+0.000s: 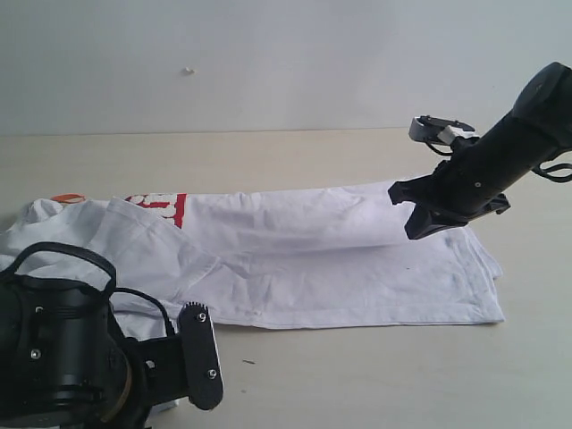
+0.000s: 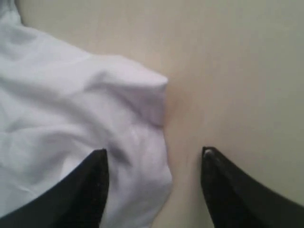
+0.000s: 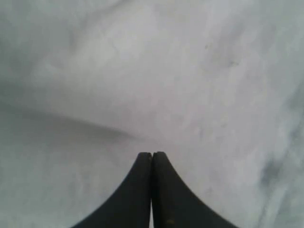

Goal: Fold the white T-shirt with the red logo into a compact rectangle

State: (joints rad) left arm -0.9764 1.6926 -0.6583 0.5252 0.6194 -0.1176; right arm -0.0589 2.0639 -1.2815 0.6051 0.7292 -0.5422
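Observation:
The white T-shirt [image 1: 313,259] lies across the table as a long band, its sides folded in. Part of the red logo [image 1: 165,207] shows near its left end, beside the collar's orange tag [image 1: 67,197]. My left gripper [image 2: 154,153] is open at the shirt's near left corner. One finger is over a rumpled cloth edge [image 2: 137,142] and the other over bare table. My right gripper [image 1: 420,228] [image 3: 152,154] is shut with nothing seen between its fingers. Its tip is low over the shirt's right part [image 3: 142,71].
The beige table [image 1: 375,375] runs bare in front of the shirt and behind it up to a pale wall [image 1: 268,63]. My bulky left arm [image 1: 63,357] fills the near left corner and hides the shirt there.

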